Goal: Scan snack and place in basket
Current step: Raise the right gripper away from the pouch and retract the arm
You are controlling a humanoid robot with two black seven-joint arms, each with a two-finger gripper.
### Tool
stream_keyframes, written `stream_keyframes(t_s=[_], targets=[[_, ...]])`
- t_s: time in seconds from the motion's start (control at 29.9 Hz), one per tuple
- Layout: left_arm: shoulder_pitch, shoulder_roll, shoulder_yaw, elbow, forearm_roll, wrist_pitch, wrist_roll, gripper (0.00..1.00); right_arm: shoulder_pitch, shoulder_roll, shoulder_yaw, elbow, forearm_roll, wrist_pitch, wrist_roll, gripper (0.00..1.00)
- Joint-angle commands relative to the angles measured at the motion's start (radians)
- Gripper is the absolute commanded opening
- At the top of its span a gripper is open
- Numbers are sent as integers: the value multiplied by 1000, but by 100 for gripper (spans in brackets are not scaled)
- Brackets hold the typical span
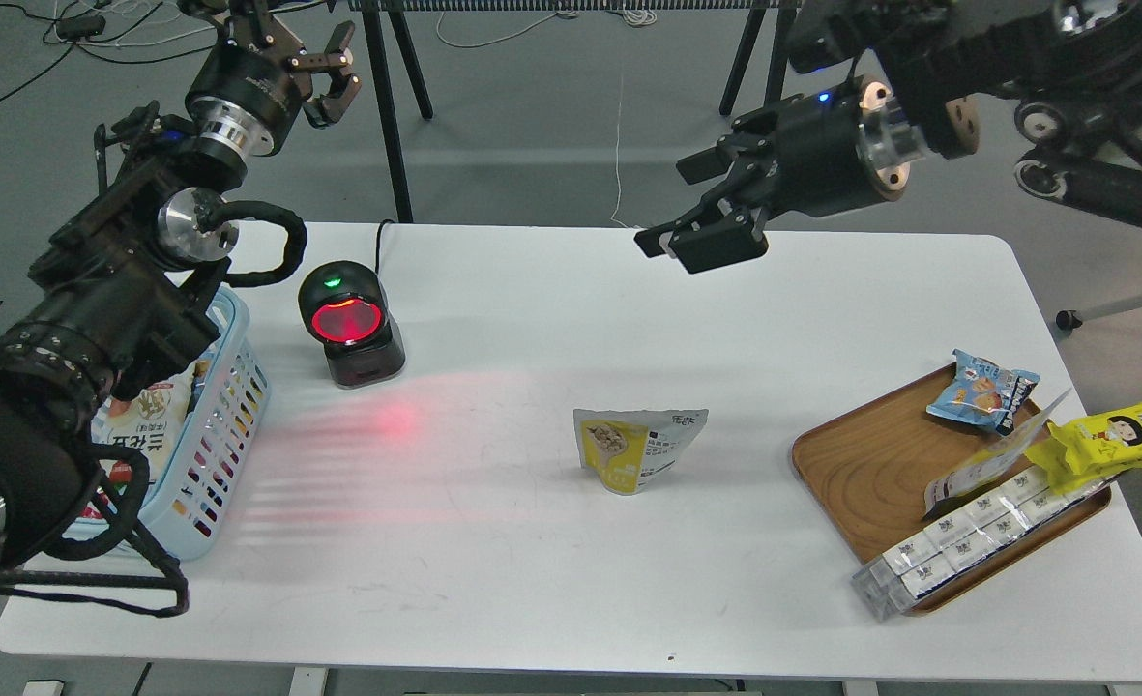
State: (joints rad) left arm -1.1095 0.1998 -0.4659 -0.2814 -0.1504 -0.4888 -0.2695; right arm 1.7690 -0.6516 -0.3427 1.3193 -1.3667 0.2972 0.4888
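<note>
**Snack pouch alone in the middle of the table**

Big white table [551, 580] with round corners, filling most of the view. Grey floor behind it, with black stand legs [392, 106] and loose cables. Lots of bare room across the front and middle of the table.

Left arm coming in thick and black along the left side, over the basket. Left gripper [334, 82] held high past the back left corner, fingers spread apart, nothing between them.

Right arm coming in from the top right. Right gripper [701, 242] hanging in the air above the back of the table, fingers apart and holding nothing, well away from the pouch.

Light blue basket [227, 425] at the left edge, partly hidden by the arm, with some packets already inside.

Brown wooden tray [861, 474] near the right edge, its front corner close to the table's front edge. On it: a long clear pack of white boxes [967, 541] sticking out past the tray's front, a bright yellow pack [1112, 440] with a cartoon face, a small blue packet [981, 391].

Black scanner [350, 329] just beside the basket, its round window glowing red, a red glow on the table in front of it.

Snack [633, 447] standing up near the middle, yellow front and white side, open room on every side, well apart from basket, scanner and tray.
</note>
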Motion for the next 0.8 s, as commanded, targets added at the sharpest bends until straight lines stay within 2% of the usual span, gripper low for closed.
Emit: stream_keyframes(t_s=[0.0, 0.33, 0.64, 0.77], targets=[[-15, 30, 44, -16, 3, 0, 36, 99, -32, -83, 50, -20, 135, 14, 0, 94], [-147, 108, 237, -67, 87, 0, 39, 99, -229, -203, 163, -152, 590, 6, 0, 96], [-257, 161, 236, -82, 350, 0, 42, 99, -417, -172, 254, -423, 986, 43, 0, 96], [-315, 162, 237, -145, 457, 0, 41, 99, -485, -143, 260, -482, 1164, 66, 0, 96]])
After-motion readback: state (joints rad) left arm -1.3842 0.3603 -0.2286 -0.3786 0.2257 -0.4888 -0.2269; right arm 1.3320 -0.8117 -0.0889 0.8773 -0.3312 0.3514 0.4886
